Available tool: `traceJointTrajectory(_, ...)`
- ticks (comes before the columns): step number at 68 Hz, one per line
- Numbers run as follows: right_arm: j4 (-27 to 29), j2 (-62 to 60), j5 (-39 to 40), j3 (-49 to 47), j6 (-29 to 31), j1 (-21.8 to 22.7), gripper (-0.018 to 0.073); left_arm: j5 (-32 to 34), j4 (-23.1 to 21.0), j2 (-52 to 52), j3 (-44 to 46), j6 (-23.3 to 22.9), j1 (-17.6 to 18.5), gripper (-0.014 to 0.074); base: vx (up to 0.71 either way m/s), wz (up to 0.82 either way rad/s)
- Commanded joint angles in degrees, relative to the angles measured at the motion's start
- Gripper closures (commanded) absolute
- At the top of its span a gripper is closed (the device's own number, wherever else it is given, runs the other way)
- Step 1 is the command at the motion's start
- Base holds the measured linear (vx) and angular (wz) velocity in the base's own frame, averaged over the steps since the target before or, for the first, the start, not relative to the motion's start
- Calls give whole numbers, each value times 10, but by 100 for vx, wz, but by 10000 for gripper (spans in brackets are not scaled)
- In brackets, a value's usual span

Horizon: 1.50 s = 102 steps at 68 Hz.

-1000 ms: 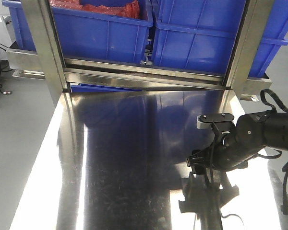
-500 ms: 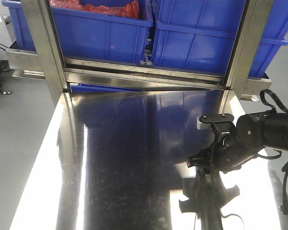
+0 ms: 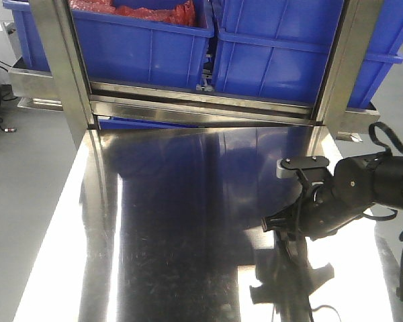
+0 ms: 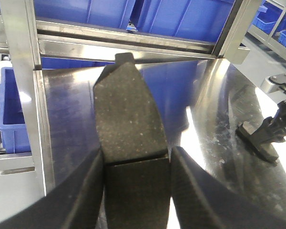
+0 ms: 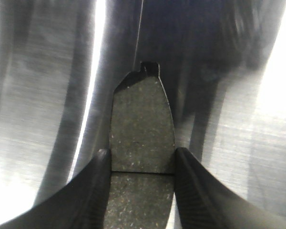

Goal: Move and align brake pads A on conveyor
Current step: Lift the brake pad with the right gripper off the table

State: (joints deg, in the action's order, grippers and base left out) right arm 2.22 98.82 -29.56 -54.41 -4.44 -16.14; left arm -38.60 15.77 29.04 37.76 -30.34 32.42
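Firstly, left pad: I had one flat dark-grey speckled brake pad point(image 4: 126, 105) clamped at its grooved middle by the black left gripper point(image 4: 136, 155); its long axis ran straight out ahead of the fingers, tab end farthest.
Right pad: a second dark-grey brake pad point(image 5: 142, 114) sat pinched the same way in the black right gripper point(image 5: 142, 153), low over the shiny stainless-steel table point(image 3: 161, 235).
Spacing: the right gripper lay well apart, off to the left pad's right.
Conveyor: no view showed it, so I could not tell which arm was nearer.
Next, my guess: either pad needs carrying to the conveyor, then turning to line up.
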Motion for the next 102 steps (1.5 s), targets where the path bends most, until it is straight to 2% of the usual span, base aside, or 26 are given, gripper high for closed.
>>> traceJointTrajectory(1, -3, -49, 25, -14, 7, 1, 510, 48, 9, 1, 16, -4, 2, 472, 0, 0)
traceJointTrajectory(23, -3, -126, 29, -14, 7, 1, 508, 48, 9, 1, 16, -4, 2, 472, 0, 0)
traceJointTrajectory(63, -17, -365, 31, -14, 11, 1, 503, 48, 9, 1, 16, -4, 2, 472, 0, 0)
traceJointTrajectory(83, -22, -477, 5, -13, 11, 1, 499, 47, 9, 1, 16, -4, 2, 472, 0, 0)
traceJointTrajectory(102, -22, -613, 76, 111, 11, 1, 499, 47, 9, 1, 16, -4, 2, 472, 0, 0)
